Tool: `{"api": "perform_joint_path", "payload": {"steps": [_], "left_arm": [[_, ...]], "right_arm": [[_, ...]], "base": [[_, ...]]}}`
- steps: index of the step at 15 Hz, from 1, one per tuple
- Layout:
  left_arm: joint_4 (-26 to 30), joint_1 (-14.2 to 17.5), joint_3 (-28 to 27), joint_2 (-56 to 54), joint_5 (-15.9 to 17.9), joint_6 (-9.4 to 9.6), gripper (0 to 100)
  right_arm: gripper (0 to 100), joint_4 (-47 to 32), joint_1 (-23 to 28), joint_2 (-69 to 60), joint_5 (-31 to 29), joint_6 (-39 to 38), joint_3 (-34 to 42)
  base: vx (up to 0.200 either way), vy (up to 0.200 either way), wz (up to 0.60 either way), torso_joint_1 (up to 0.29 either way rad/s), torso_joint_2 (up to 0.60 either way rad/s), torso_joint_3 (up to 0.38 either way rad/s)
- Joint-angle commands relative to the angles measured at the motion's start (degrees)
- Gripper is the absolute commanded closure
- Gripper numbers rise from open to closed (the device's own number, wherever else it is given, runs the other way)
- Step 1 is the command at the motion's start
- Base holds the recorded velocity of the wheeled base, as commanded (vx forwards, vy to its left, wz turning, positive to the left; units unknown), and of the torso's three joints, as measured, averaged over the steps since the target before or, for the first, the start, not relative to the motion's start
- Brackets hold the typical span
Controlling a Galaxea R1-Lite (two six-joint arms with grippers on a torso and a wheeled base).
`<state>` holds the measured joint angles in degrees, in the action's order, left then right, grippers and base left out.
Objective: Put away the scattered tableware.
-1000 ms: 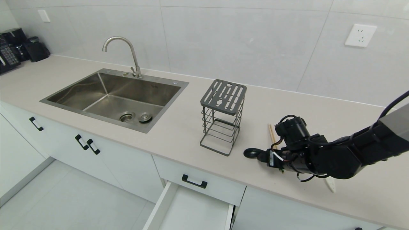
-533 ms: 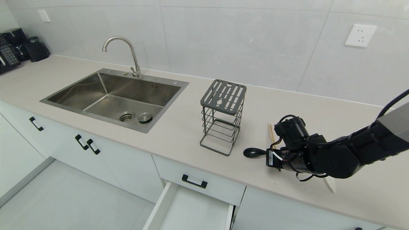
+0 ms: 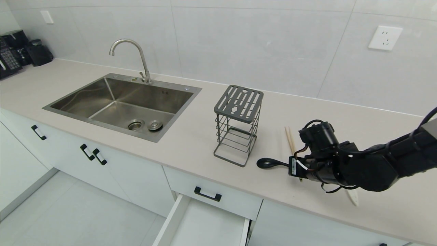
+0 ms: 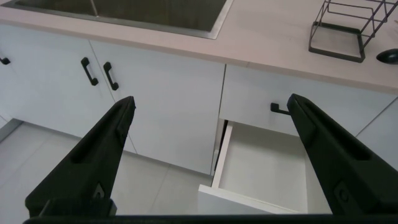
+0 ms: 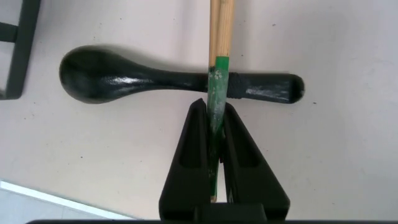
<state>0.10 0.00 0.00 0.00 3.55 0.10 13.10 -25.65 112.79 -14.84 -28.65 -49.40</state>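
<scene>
Bamboo chopsticks (image 5: 221, 31): light, stiff, thin, likely to roll or pivot. My right hand (image 5: 214, 109) is pinched shut on their green end, just over the black spoon (image 5: 118, 78) handle.

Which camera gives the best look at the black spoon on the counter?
The right wrist view: the black spoon lies whole and close, crossed only by the chopsticks in the right gripper. The head view shows its bowl, the handle partly behind the arm. The left wrist view catches a sliver at its edge.
</scene>
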Motion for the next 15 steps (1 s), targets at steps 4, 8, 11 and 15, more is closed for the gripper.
{"api": "perform_joint_path", "payload": {"steps": [4, 8, 11, 15], "left_arm": [[0.0, 0.0, 0.0, 0.1, 0.0, -0.01, 0], [0.0, 0.0, 0.0, 0.1, 0.0, -0.01, 0], [0.0, 0.0, 0.0, 0.1, 0.0, -0.01, 0], [0.0, 0.0, 0.0, 0.1, 0.1, -0.01, 0]], "right_arm": [[100, 0.1, -0.1, -12.9, 0.0, 0.5, 3.3], [100, 1.5, -0.6, -20.1, -0.8, 4.5, 7.0], [100, 9.6, -0.6, -24.9, 1.5, 15.6, 11.2], [100, 13.4, -4.0, -26.7, 5.9, 31.5, 11.5]], "base": [[0.000, 0.000, 0.00, 0.000, 0.00, 0.000], [0.000, 0.000, 0.00, 0.000, 0.00, 0.000], [0.000, 0.000, 0.00, 0.000, 0.00, 0.000], [0.000, 0.000, 0.00, 0.000, 0.00, 0.000]]}}
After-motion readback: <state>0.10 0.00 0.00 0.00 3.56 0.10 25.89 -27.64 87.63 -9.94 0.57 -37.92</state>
